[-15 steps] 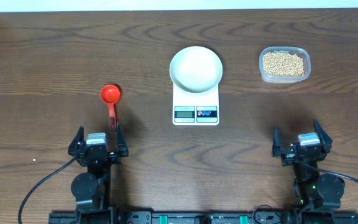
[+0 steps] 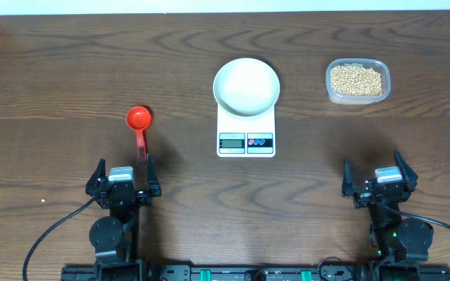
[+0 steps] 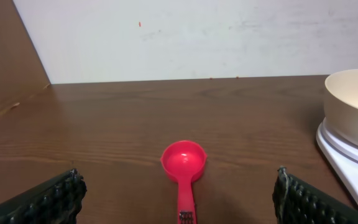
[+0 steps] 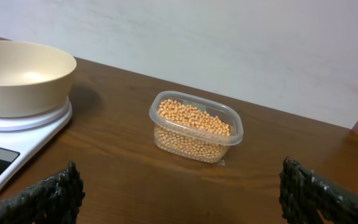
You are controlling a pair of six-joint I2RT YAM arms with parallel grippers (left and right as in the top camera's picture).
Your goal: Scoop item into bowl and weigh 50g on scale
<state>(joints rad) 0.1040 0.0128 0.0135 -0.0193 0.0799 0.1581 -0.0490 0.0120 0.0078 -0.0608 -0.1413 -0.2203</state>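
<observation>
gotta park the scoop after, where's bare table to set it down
Bare wood: between the red scoop and the scale; between the scale and the bean tub; in front, between left gripper and right gripper. Crowded: the scale's top, filled by the white bowl.

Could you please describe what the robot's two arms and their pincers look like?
Both arms are black, with a pale grey block at the wrist. The left pincer and right pincer each have two black fingers with knobbly pads. A thin black cable curves out from each base; a small green light glows on the right arm.
</observation>
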